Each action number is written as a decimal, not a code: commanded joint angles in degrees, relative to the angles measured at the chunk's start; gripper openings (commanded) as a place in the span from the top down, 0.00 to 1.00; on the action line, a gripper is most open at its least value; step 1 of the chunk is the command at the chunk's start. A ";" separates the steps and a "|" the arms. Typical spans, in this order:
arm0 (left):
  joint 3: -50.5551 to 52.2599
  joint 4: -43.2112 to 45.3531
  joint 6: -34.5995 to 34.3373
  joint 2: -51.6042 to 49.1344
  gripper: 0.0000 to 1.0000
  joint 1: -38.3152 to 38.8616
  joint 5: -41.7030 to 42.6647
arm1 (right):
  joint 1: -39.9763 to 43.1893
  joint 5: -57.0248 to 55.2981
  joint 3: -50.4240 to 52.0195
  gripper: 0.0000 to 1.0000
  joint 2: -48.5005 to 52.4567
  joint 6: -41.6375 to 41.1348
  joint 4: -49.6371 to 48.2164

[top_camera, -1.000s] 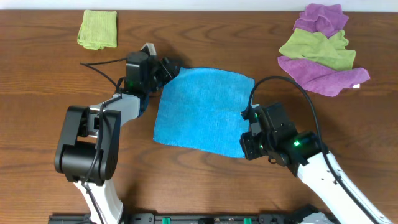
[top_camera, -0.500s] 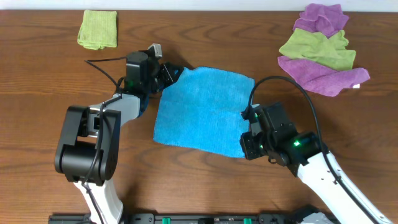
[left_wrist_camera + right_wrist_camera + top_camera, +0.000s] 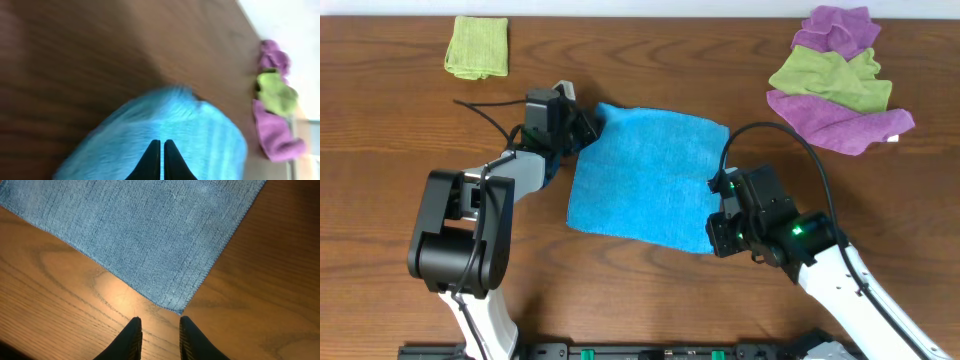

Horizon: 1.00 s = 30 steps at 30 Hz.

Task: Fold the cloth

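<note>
The sky-blue cloth lies spread on the wooden table between my two arms. My left gripper is at its far left corner, shut on the cloth, and that corner bunches up toward the fingers. In the left wrist view the closed fingertips press together against the raised blue cloth. My right gripper sits low at the near right corner. In the right wrist view it stands open over bare wood, just short of the corner of the cloth, with nothing between its fingers.
A folded lime-green cloth lies at the far left. A heap of purple and lime-green cloths sits at the far right, also seen in the left wrist view. A black cable runs from the left arm over the table.
My left gripper has closed on the cloth's far left corner, which has drawn a little leftward and bunched. The right arm has not moved.
</note>
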State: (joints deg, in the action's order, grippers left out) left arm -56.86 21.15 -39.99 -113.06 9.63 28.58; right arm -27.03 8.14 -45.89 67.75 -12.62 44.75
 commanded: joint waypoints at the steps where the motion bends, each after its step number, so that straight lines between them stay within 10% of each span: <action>1: -0.13 -0.59 1.51 -0.63 0.94 -0.22 -5.44 | -0.15 0.50 -0.17 0.74 -0.76 -0.68 -0.02; 22: -0.42 0.04 1.62 0.50 0.95 -5.70 -3.56 | -0.15 0.48 -0.17 0.75 -0.76 -1.09 -0.02; 30: -0.42 -13.35 12.85 6.73 0.94 -7.41 1.46 | 3.87 1.11 -0.17 0.70 -0.79 -1.03 -0.15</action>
State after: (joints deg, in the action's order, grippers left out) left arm -56.88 10.33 -33.67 -110.56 2.13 28.08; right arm -25.36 8.56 -45.89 67.75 -13.19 44.71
